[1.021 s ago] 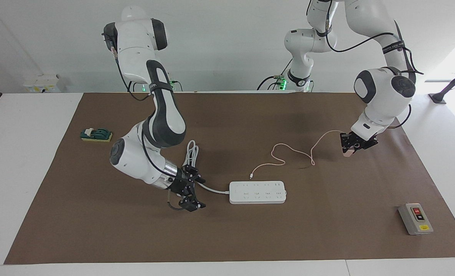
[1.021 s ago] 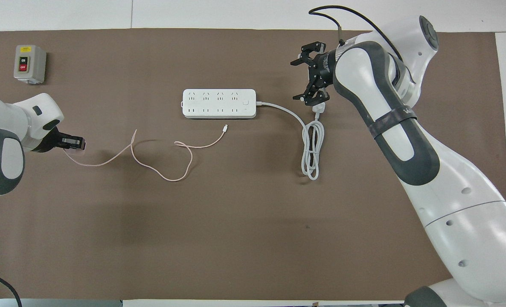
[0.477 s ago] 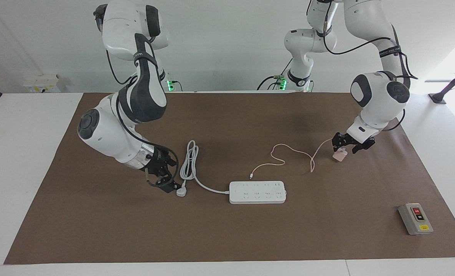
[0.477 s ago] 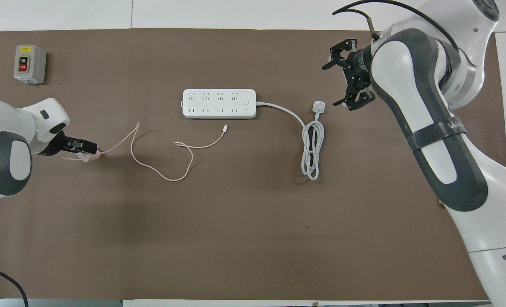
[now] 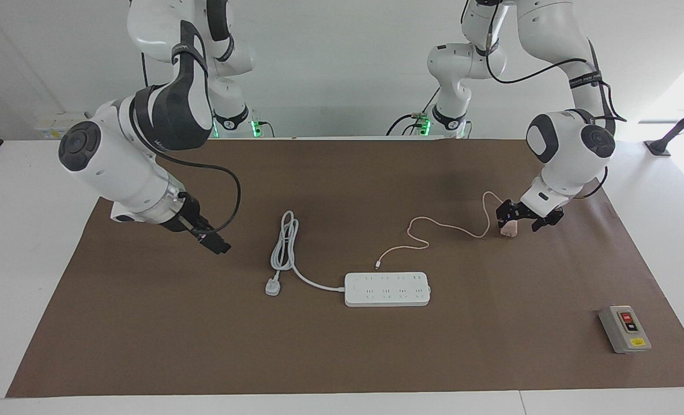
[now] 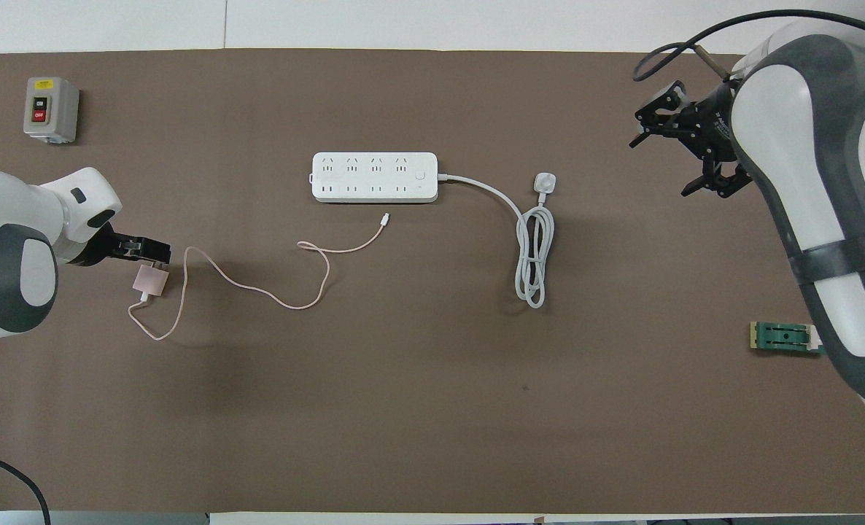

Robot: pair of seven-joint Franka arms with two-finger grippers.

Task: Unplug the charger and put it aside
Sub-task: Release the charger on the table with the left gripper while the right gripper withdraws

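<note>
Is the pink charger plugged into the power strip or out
Out. The charger lies on the brown mat beside the left gripper, apart from the power strip, whose sockets are all empty.

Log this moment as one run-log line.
charger: unplugged, on mat, beside left gripper | left fingers: open, released | right gripper: open, raised, moving away | power strip: no charger in it

On the brown-covered table (image 5: 342, 357) we see a white power strip (image 5: 387, 289) with its plug (image 5: 272, 286), the pink charger (image 5: 509, 230), a grey switch box (image 5: 624, 329) and a green block (image 6: 782, 337).
</note>
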